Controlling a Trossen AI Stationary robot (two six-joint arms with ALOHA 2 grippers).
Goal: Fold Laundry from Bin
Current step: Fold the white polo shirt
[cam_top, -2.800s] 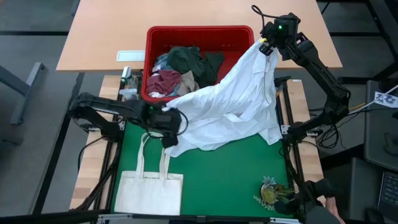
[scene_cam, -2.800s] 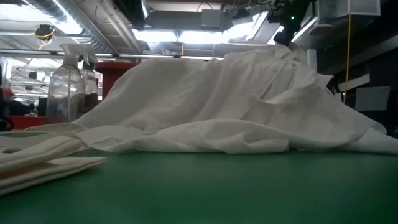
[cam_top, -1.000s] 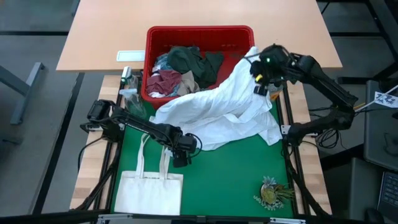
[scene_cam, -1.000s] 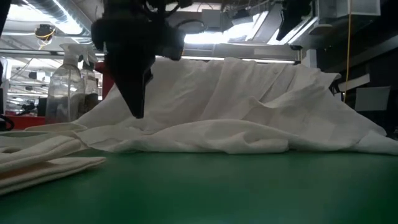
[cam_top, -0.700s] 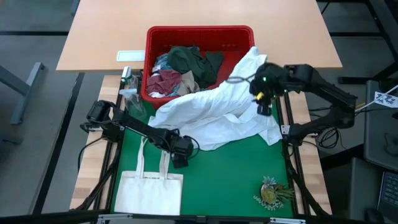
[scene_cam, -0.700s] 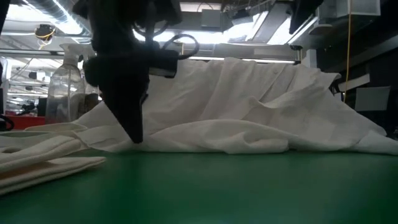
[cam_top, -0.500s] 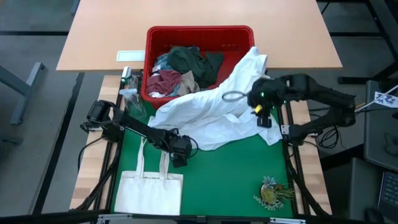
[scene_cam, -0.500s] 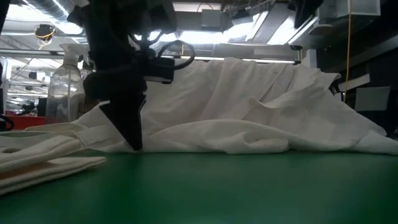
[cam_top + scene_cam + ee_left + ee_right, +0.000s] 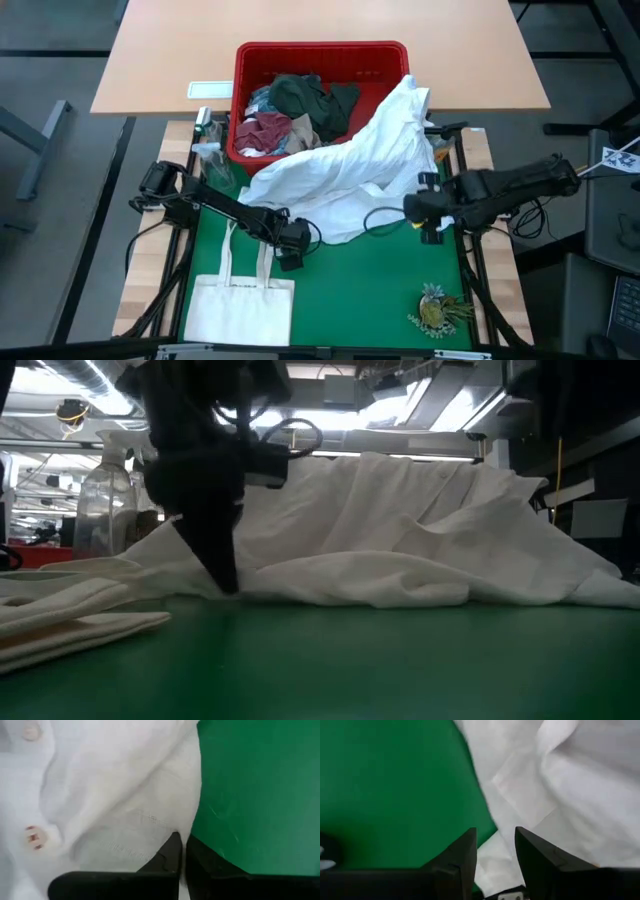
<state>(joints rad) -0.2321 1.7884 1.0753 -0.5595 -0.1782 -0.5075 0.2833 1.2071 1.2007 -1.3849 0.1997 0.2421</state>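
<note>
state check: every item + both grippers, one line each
white shirt: unfolded, crumpled, draped from the bin rim onto the green mat
red bin: upright, holding dark green, maroon and other garments
left gripper: shut on the shirt's near edge, at mat level
right gripper: open, well above the shirt's right edge, fingers clear of the cloth
tote bag: flat on the mat, untouched
spray bottle: upright

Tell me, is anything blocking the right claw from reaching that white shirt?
Nothing visible does. The right gripper hangs open well above the white shirt's near edge, over bare green mat. The left gripper is already shut on the shirt's hem.
</note>
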